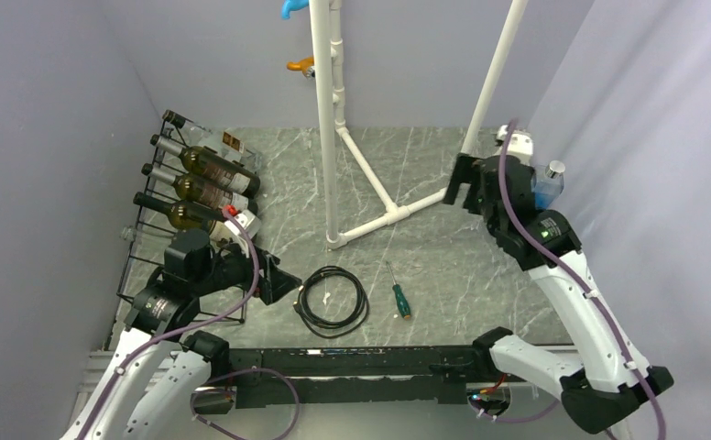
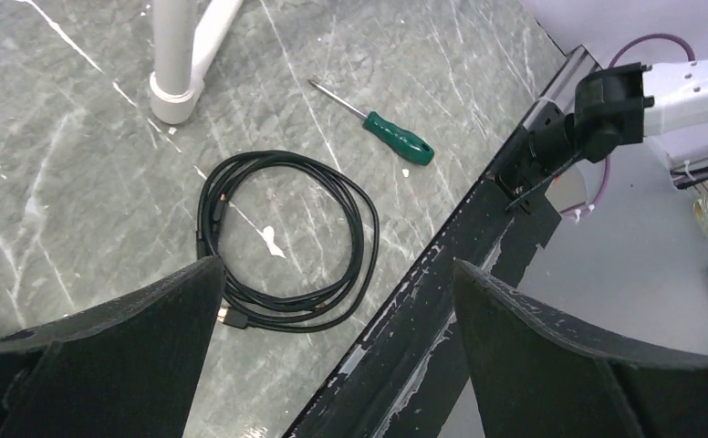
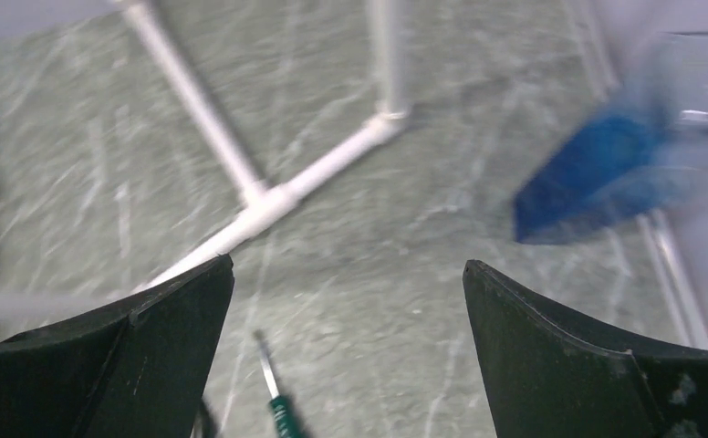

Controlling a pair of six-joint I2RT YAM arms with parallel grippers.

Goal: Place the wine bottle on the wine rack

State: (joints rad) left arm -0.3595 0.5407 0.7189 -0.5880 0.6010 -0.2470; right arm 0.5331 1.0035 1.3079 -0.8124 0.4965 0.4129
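Wine bottle (image 1: 547,187) on its side, neck sideways

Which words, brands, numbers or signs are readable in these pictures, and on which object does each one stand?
No text is readable anywhere.
Wine bottles in the wine rack: their labels are too small to read.
Blue bottle: blurred, nothing legible.
Screwdriver: no print shows on the handle.
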